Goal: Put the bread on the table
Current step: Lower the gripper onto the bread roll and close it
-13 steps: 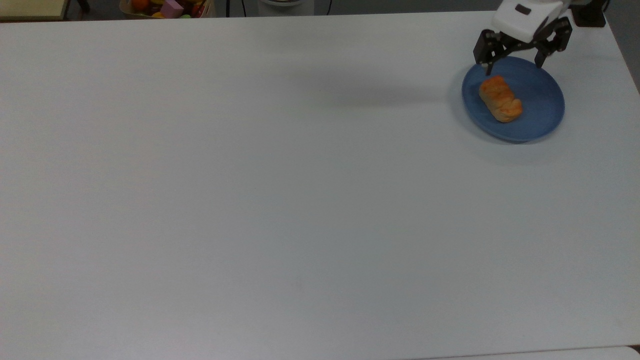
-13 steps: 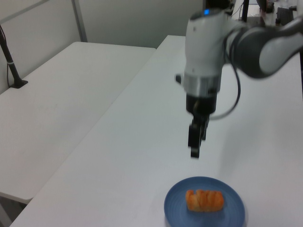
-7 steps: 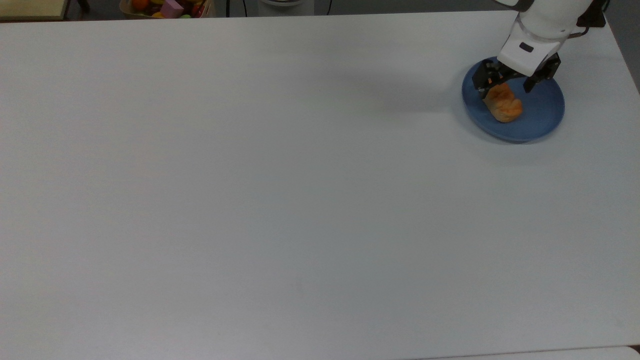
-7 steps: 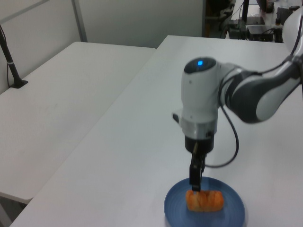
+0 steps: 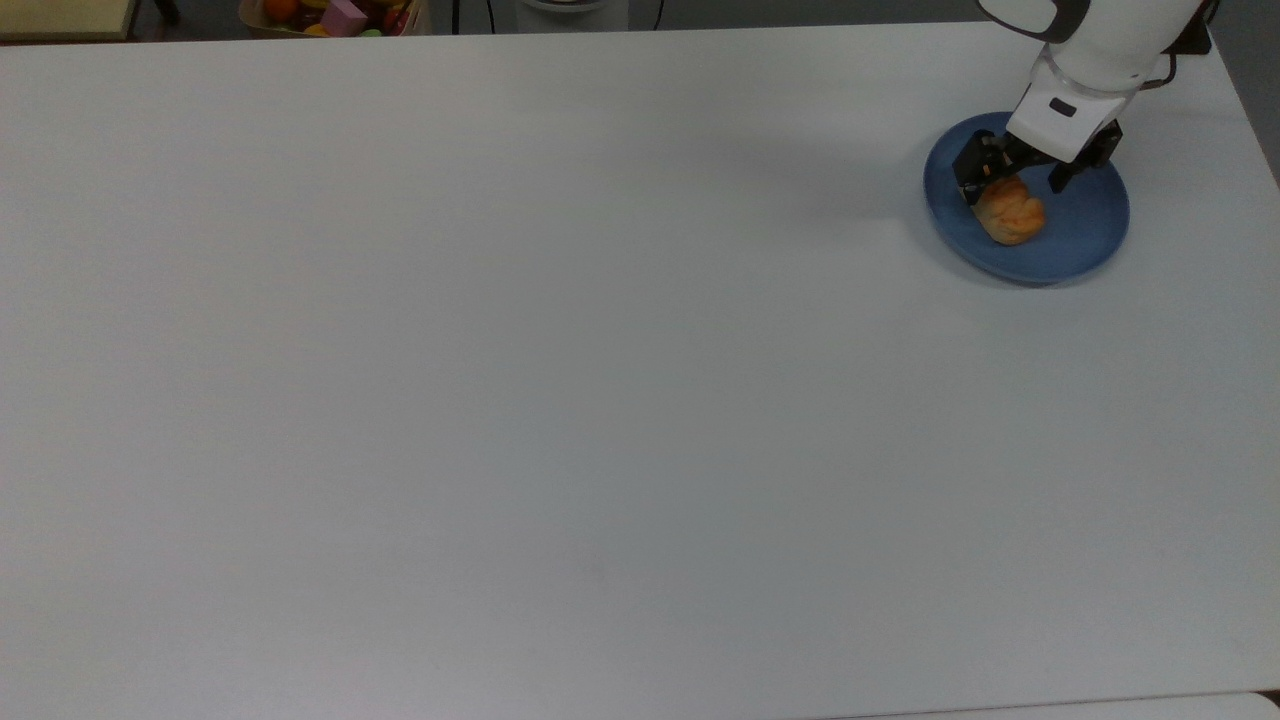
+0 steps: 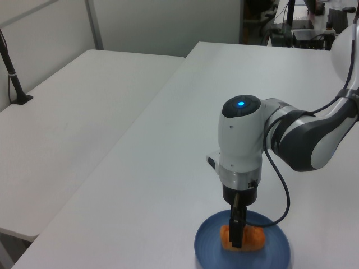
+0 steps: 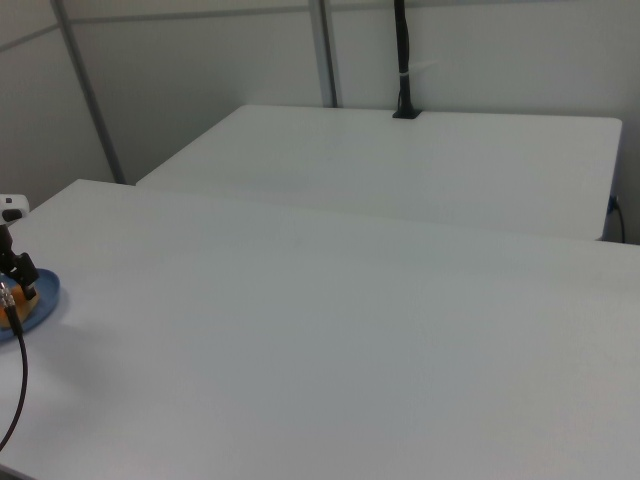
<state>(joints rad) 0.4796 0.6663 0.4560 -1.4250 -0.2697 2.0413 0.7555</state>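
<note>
The large plain white rectangular tabletop (image 5: 560, 380) has a smooth matte surface, and most of it lies bare toward the top view's left. Beyond its far edge in the top view stands a box of coloured toys (image 5: 335, 15), well apart from the work.

The white Franka arm (image 6: 291, 137), with grey joint sections and a blue indicator light, reaches down steeply over the round blue plate (image 5: 1085, 230), which sits near the top view's upper right corner. The plate is shallow, smooth-faced and matte.

The black two-finger hand (image 5: 1015, 180) is low over the plate. Its fingers stand apart, one on either side of the upper end of the bread as the top view shows it; no clamping is evident yet.

The small oblong golden-orange bread roll (image 5: 1012, 213) lies on the plate, off-centre toward the top view's left. Its glazed top is ridged and segmented.

Assessment: the step in hand is the grasp, and the transfer is not yet begun. The next move calls for closing the fingers across the roll's narrow width, with moderate force, as the roll looks soft and its glaze may slip. It then needs lifting over the plate rim and setting down on bare tabletop.
</note>
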